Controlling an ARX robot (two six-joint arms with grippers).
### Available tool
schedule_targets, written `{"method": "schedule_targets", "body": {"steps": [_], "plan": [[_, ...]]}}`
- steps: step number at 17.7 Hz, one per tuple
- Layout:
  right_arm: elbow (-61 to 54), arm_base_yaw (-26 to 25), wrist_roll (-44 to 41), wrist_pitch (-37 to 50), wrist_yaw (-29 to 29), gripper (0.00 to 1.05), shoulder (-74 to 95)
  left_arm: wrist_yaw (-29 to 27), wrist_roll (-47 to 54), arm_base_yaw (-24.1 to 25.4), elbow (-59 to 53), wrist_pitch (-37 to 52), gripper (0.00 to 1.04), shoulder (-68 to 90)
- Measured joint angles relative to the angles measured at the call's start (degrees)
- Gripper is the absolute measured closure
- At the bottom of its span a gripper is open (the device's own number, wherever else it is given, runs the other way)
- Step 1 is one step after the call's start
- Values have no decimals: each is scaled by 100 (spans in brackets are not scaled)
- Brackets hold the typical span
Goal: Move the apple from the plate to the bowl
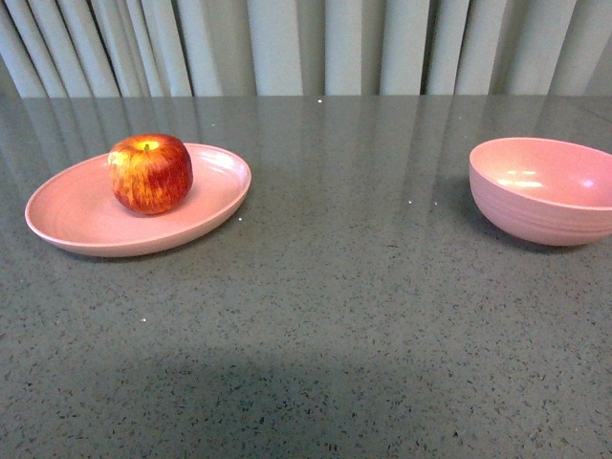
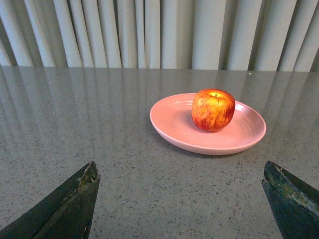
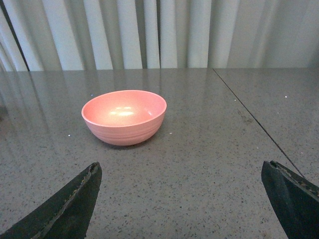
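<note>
Apple (image 1: 150,173) on the plate (image 1: 67,225) at left, bowl (image 1: 545,201) well apart at right.

The front view shows the apple upright, dimple up, on the plate's far half, and the bowl cut off by the right edge of the frame; no arm appears there. Only the left wrist view shows the left gripper (image 2: 179,169), its fingers spread wide on the near side of the plate and touching nothing. Only the right wrist view shows the whole bowl, the right gripper (image 3: 180,168) equally spread, and a seam (image 3: 249,117) in the grey table (image 1: 344,306).
</note>
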Motion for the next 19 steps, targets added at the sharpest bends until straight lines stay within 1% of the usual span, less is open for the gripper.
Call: {"method": "schedule_targets", "body": {"steps": [19], "plan": [[0, 0, 0, 0, 0, 7, 0, 0, 0, 0, 0, 0, 7, 0]]}}
